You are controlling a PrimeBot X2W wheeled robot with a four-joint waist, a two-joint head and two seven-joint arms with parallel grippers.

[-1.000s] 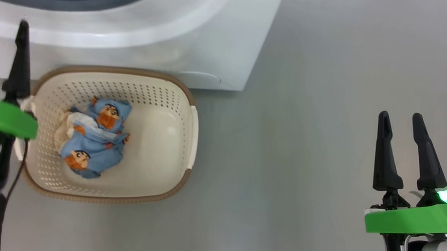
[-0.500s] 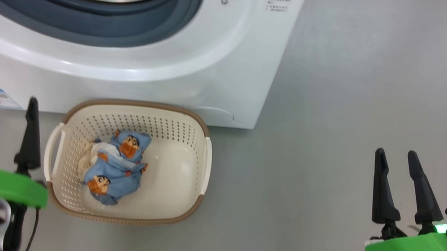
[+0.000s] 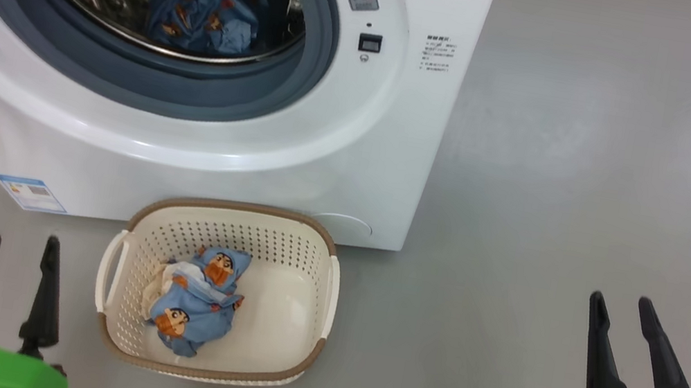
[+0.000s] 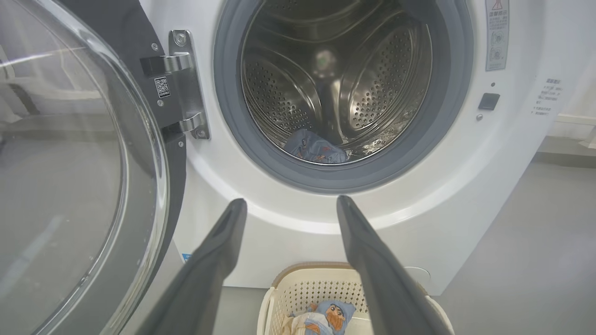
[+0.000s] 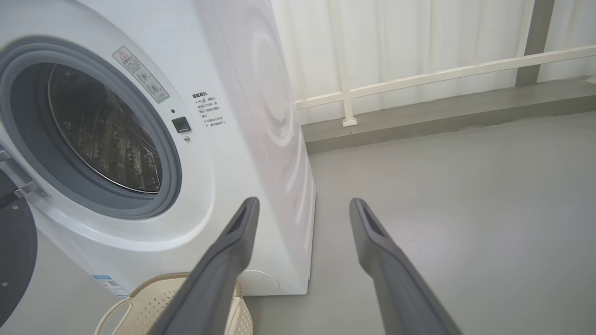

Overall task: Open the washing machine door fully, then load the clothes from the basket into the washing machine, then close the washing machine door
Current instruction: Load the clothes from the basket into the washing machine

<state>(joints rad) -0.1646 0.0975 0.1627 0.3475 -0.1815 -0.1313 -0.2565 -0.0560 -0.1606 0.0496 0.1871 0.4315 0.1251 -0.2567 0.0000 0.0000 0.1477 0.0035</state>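
- A smooth grey floor (image 3: 564, 188) spreads out in front of the robot. In the right wrist view a white railing (image 5: 419, 77) runs along a pale wall at its far edge.
- The washing machine (image 3: 393, 160) stands on this floor at the upper left of the head view. A grey gasket (image 3: 126, 80) rings its round opening, and a blue label sticker (image 3: 29, 194) sits low on its front.
- The washing machine door (image 4: 70, 163) stands wide open on the left, hung on a metal hinge (image 4: 184, 83). Its clear glass bowl faces the left wrist camera.
- Inside the perforated steel drum (image 4: 372, 70), one blue printed garment (image 3: 204, 9) lies at the bottom, near the front.
- The basket (image 3: 238, 206) sits on the floor just in front of the machine, below the opening.
- The clothes (image 3: 193, 309) lie bunched in the basket's left half. They are light-blue cloth with orange-brown faces, with some cream cloth at the edge.
- The left hand (image 3: 23, 238) hovers just left of the basket, its fingers spread wide and empty.
- The right hand (image 3: 620, 298) hangs well to the right of the basket over bare floor, fingers wide apart and holding nothing.
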